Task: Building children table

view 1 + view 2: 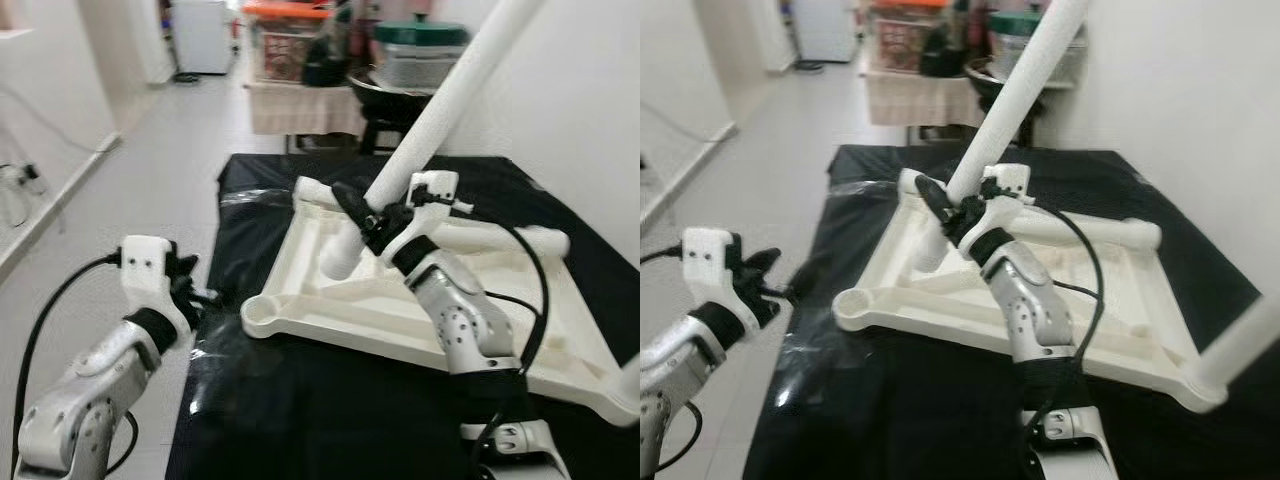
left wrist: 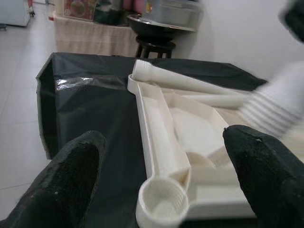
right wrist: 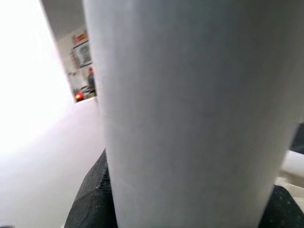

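Observation:
A cream plastic children's table top (image 1: 370, 300) lies upside down on a surface under a black cloth (image 1: 330, 410). Its round corner socket (image 1: 260, 313) sits at the near left. My right gripper (image 1: 372, 222) is shut on a long white table leg (image 1: 440, 110) that slants up to the back right, with its threaded lower end (image 1: 340, 262) over the frame's left side. In the right wrist view the leg (image 3: 190, 114) runs between the black fingers (image 3: 92, 190). My left gripper (image 1: 190, 285) is open beside the surface's left edge, facing the corner socket (image 2: 161, 204).
Another white leg (image 1: 1240, 340) stands at the table top's near right corner. Behind the cloth are a low table with storage boxes (image 1: 290, 40) and a stool with stacked pots (image 1: 415, 50). A white wall runs on the right, open tiled floor (image 1: 160, 170) on the left.

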Controlling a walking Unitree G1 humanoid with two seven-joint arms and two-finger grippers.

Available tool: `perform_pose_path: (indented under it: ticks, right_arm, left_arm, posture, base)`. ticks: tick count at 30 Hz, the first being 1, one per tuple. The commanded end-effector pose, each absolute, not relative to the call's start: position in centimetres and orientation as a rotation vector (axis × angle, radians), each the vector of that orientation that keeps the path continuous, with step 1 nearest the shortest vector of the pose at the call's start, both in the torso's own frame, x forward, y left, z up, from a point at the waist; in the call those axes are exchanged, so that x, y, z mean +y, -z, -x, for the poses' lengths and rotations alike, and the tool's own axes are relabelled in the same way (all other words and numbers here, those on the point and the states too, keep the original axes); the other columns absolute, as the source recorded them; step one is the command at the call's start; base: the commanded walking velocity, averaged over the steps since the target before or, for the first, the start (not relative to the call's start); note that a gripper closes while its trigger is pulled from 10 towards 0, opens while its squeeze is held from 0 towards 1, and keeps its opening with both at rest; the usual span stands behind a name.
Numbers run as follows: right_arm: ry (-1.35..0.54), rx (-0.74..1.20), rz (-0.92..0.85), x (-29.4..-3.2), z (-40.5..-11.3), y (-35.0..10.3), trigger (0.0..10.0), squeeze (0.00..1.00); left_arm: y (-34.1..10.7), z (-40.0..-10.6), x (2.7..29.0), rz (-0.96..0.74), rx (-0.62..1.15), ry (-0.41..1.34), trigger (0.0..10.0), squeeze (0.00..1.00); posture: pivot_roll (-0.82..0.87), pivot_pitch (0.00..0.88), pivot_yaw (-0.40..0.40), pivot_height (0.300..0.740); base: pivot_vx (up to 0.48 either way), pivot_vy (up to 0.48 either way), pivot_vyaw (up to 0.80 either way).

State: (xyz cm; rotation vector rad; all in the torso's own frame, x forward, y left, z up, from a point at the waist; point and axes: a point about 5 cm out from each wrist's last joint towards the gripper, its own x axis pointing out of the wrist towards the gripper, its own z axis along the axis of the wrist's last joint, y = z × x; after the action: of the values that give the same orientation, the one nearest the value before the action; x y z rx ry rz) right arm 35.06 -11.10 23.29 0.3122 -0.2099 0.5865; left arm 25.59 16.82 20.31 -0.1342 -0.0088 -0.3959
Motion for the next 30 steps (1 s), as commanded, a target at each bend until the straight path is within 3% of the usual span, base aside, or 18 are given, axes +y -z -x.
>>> perform_pose_path:
  ticks: [1,9,12,15,30]
  right_arm:
    - [-0.584,-0.235,-0.29,-11.1,-35.2,-23.8,10.0,0.0]
    - [-0.606,-0.201,-0.253,-10.4,-35.9,-24.0,10.0,0.0]
    - [-0.684,-0.19,-0.21,-9.5,-36.0,-24.0,10.0,0.0]
    - [-0.901,-0.207,-0.068,-7.2,-35.7,-24.4,10.0,0.0]
    - [-1.19,-0.134,-0.05,-6.4,-35.7,-23.1,10.0,0.0]
  left_arm:
    - [-20.4,-25.4,16.5,0.112,-0.001,0.411,10.0,0.0]
    - [-20.7,-23.9,17.0,0.014,-0.002,0.421,10.0,0.0]
    - [-20.6,-23.1,17.0,-0.001,0.013,0.459,10.0,0.0]
    - [-20.0,-20.7,16.2,-0.01,0.075,0.569,10.0,0.0]
    - [-19.8,-18.6,14.7,-0.053,0.126,0.681,10.0,0.0]
  posture:
    - [-0.03,0.0,-0.06,0.74]
    - [-0.02,0.036,-0.073,0.74]
    - [-0.01,0.064,-0.082,0.74]
    - [0.0,0.101,-0.096,0.74]
    - [0.03,0.196,-0.114,0.74]
  base:
    - [0.0,0.0,0.8]
    - [0.0,0.0,0.47]
    - [0.0,0.0,0.0]
    - [0.0,0.0,0.0]
    - [0.0,0.0,0.14]
